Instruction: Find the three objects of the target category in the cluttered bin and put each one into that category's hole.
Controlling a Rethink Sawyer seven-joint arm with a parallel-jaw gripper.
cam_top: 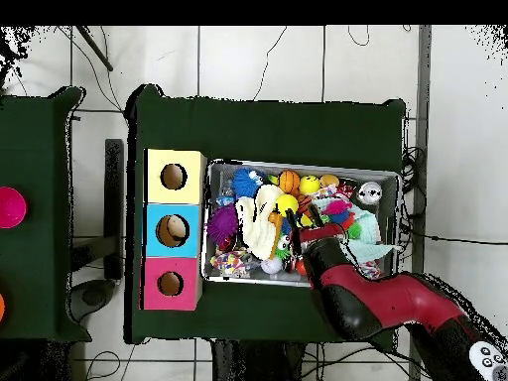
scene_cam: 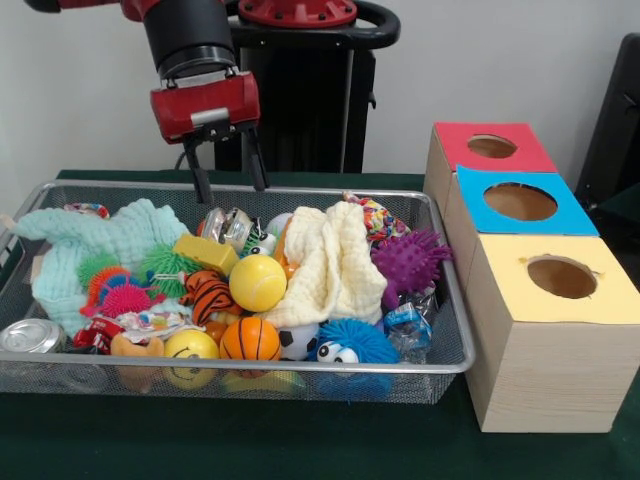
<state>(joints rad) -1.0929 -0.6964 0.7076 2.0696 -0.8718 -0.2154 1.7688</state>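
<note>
The wire mesh bin [scene_cam: 300,369] sits on the green table, full of toys; it also shows in the overhead view [cam_top: 298,167]. In it lie a yellow ball [scene_cam: 257,283], an orange basketball [scene_cam: 250,340], a tiger-striped ball [scene_cam: 208,295], a yellow smiley ball [scene_cam: 190,347], a purple spiky ball [scene_cam: 410,260], a blue fuzzy toy with eyes [scene_cam: 350,343], a cream cloth [scene_cam: 330,265] and a mint cloth [scene_cam: 110,240]. My gripper [scene_cam: 228,178] is open and empty. It hangs just above the bin's far rim, over the left-middle part. In the overhead view it [cam_top: 293,241] is above the bin's middle.
Three wooden boxes with round holes stand right of the bin: red top [scene_cam: 490,147], blue top [scene_cam: 520,203], yellow top [scene_cam: 560,278]. A crushed can [scene_cam: 30,335] lies in the bin's front left corner. A pink bowl [cam_top: 8,206] lies on another table.
</note>
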